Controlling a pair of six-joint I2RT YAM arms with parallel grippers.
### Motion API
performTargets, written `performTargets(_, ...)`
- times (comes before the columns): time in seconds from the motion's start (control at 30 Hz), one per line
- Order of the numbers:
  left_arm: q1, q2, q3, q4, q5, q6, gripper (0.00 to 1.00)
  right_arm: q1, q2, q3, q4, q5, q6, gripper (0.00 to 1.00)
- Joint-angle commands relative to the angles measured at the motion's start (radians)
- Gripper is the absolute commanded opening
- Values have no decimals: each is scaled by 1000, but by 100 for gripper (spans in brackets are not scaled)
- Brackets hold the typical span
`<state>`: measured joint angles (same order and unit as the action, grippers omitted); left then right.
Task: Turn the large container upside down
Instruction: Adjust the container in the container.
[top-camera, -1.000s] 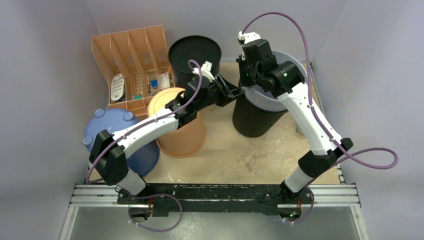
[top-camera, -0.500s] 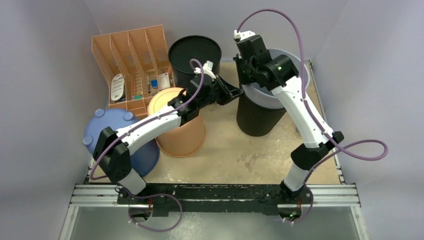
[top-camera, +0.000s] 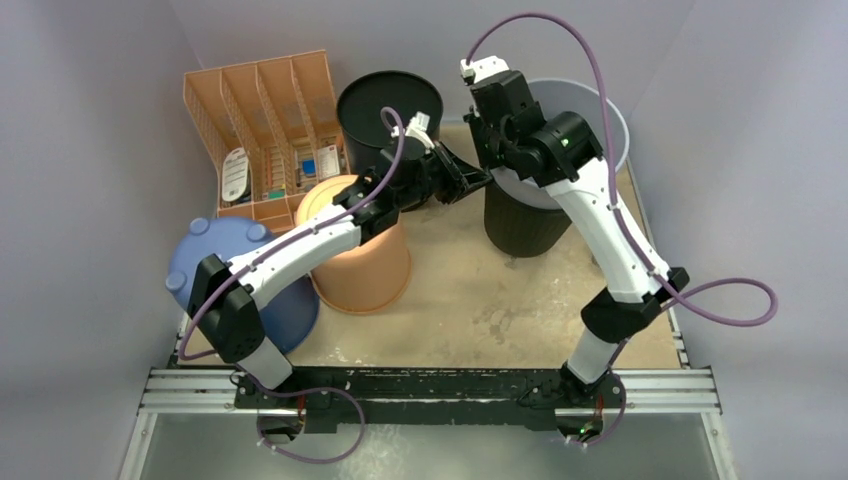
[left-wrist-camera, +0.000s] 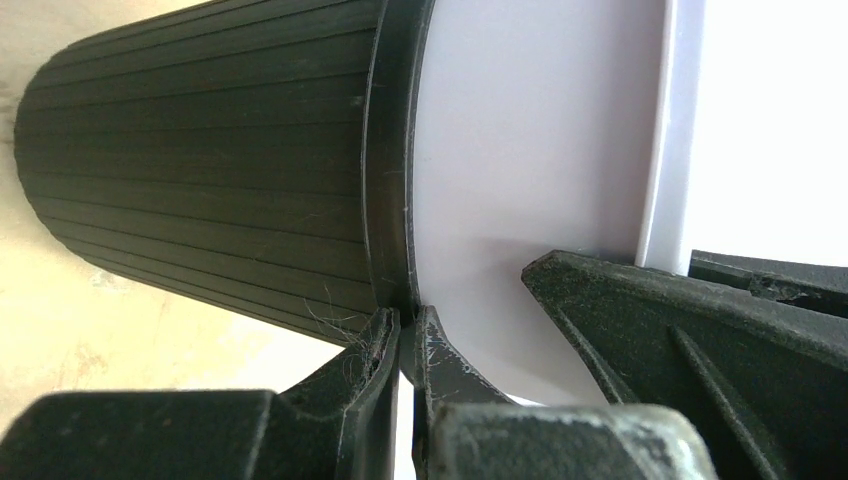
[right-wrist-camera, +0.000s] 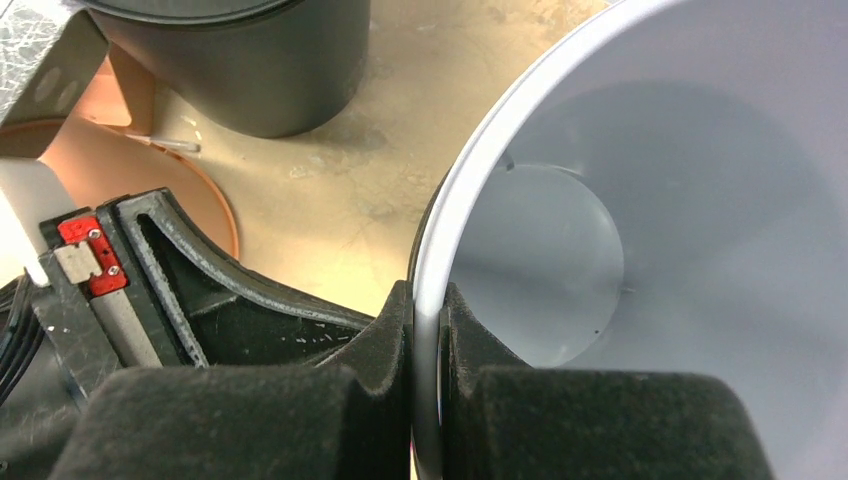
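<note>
The large pale bin (top-camera: 606, 110) sat nested in a ribbed black bin (top-camera: 520, 225) near the table's (top-camera: 470, 300) far right corner. The right gripper (right-wrist-camera: 425, 300) clamped its rim; the left gripper (left-wrist-camera: 405, 325) pinched the black rim. A second black bin (top-camera: 385, 100) stood at the far edge.

back-left: slotted rack (top-camera: 262, 110) | back-centre: round bin (top-camera: 375, 100) (just right of the rack) | before rack: tapered tub (top-camera: 370, 270) | front-left: knobbed tub (top-camera: 205, 250), beside it | back-right: large container (top-camera: 612, 125), nested in ribbed bin (top-camera: 520, 225)
</note>
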<state>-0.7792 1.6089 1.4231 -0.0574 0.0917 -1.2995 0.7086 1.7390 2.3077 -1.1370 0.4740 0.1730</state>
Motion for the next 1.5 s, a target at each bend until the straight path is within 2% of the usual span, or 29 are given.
performTargets(0.0,8,65,-47,-128,-56,17,0,54,-161,26,297,-95,1,0)
performTargets(0.13,8,53,-77,-127,-85,15,0,54,-182,30,337,-100,11,0)
performTargets(0.47,8,79,-143,-94,-59,-10,0,54,-198,49,363,-82,10,0)
performTargets(0.67,8,55,-156,-142,-119,74,0,54,-205,78,308,-28,58,0)
performTargets(1.2,8,10,-224,-85,-99,76,0,52,-285,-121,377,-69,57,0)
performTargets(1.47,8,-15,-254,-62,-79,85,0,52,-267,-94,394,-85,-38,0)
